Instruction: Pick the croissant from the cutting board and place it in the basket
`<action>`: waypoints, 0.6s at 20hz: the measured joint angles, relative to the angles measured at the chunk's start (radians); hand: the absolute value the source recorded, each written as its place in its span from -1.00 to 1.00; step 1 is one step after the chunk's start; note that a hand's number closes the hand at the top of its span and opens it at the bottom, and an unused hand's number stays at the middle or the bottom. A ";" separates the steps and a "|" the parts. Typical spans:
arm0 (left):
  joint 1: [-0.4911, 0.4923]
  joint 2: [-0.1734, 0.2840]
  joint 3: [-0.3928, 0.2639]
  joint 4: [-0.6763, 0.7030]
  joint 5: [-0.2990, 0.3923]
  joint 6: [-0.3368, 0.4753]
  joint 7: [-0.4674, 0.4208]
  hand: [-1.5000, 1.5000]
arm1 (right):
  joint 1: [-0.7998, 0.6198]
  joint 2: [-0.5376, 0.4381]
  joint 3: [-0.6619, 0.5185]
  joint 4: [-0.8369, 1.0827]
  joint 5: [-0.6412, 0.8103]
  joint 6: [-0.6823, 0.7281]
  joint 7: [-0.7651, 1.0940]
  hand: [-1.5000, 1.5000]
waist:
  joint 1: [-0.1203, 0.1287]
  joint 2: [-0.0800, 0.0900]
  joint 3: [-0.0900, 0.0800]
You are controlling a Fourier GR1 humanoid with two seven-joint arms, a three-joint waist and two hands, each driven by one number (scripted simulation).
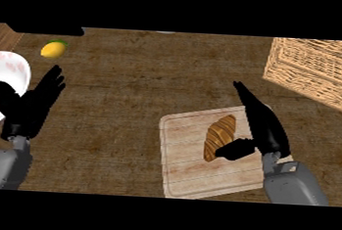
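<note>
Head view, left to right. Far left edge: white plate (4,64) with pink markings, partly out of frame. Left hand (28,104) shows at mid-left, fingers straight and spread, holding nothing, overlapping the plate's rim. Upper left: small yellow-green fruit (54,48) on the wooden counter (132,85). Centre-right, lower: pale cutting board (192,172), croissant (218,135) lying on it, lengthwise. Right hand (264,129) just beside the croissant, fingers extended upward, thumb touching its lower end; not closed around it. Upper right corner: wicker basket (314,70), well apart from the board.
</note>
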 measured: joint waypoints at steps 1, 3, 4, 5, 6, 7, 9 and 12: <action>-0.004 -0.005 0.004 0.002 -0.005 0.001 0.003 0.00 | 0.002 0.006 -0.002 0.024 0.009 0.001 -0.016 -1.00 | 0.000 0.000 0.000; -0.007 -0.006 0.017 -0.011 -0.002 -0.007 0.025 0.00 | 0.015 0.026 0.011 0.027 0.037 0.005 -0.008 -1.00 | -0.001 0.000 0.000; 0.000 -0.013 0.020 0.010 -0.010 -0.014 -0.002 0.00 | 0.020 0.027 0.008 0.032 0.043 0.010 -0.019 -1.00 | -0.002 0.000 0.000; 0.008 -0.016 0.027 0.004 -0.013 -0.022 -0.002 0.00 | 0.020 0.036 0.001 0.044 0.053 0.013 -0.030 -1.00 | -0.002 0.000 0.000; 0.001 -0.021 0.028 0.001 -0.021 -0.017 0.009 0.00 | 0.039 0.029 -0.007 0.026 0.054 0.021 -0.038 -1.00 | -0.002 -0.001 0.000; 0.001 -0.021 0.034 -0.004 -0.023 -0.026 0.014 0.00 | 0.046 0.033 -0.011 0.008 0.057 0.036 -0.033 -1.00 | -0.003 -0.001 0.000; 0.007 -0.027 0.038 -0.038 -0.030 -0.026 0.039 0.00 | 0.062 0.034 -0.028 0.027 0.060 0.036 -0.078 -1.00 | -0.003 -0.001 0.000; -0.010 -0.055 0.030 -0.039 -0.062 -0.004 0.054 0.00 | 0.067 0.044 -0.044 0.007 0.057 0.066 -0.086 -1.00 | -0.004 -0.001 0.000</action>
